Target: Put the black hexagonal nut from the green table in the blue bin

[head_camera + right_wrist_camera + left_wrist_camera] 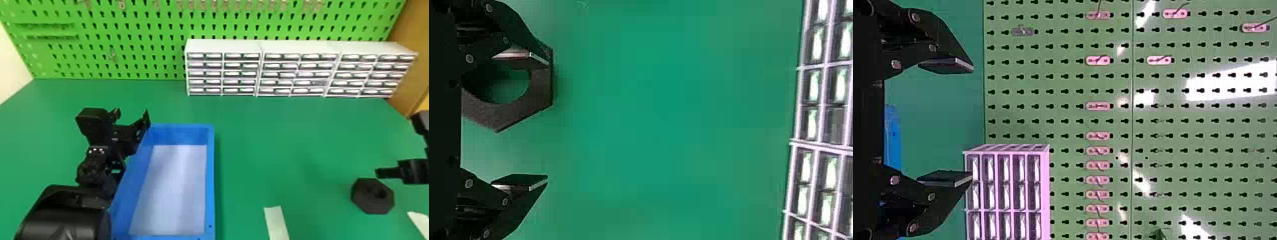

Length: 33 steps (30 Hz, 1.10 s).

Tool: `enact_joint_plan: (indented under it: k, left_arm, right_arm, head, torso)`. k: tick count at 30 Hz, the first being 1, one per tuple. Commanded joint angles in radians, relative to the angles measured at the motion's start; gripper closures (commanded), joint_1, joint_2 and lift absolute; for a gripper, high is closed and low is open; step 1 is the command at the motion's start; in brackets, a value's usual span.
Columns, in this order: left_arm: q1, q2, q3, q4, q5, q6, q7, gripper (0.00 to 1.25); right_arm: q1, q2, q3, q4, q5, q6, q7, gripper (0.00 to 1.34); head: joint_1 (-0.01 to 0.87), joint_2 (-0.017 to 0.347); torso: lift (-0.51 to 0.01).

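One black nut (368, 205) toward the desk's (274, 143) right edge, one blue bin (210, 178); my left gripper (132, 111) and right gripper (395, 145) gape wide, empty.

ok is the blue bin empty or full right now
Empty: in the head view only the pale bottom shows inside the blue bin

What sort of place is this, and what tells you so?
Probably a workshop or assembly bench: a green pegboard with hooks, racks of small drawers, and a blue bin on the green table.
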Motion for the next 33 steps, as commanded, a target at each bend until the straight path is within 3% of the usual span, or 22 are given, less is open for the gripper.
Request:
enact_joint_plan:
  k: [1,6,33]
  left_arm:
    - [0.0,0.0,0.0,0.0,-0.001,0.0,0.0,0.49]
    - [0.0,0.0,0.0,0.0,-0.003,0.002,0.0,0.49]
    - [-0.002,0.0,-0.002,0.0,-0.003,0.002,0.0,0.49]
  right_arm:
    - [-0.007,0.0,0.021,0.022,0.063,0.015,0.044,0.45]
    - [-0.011,0.0,0.033,0.042,0.103,0.018,0.099,0.45]
    - [-0.016,0.0,0.047,0.129,0.089,-0.025,0.127,0.45]
  head:
    - [0.686,0.052]
    - [0.686,0.052]
    - [0.686,0.052]
  torso:
    - [-0.097]
    - [-0.097]
    - [-0.097]
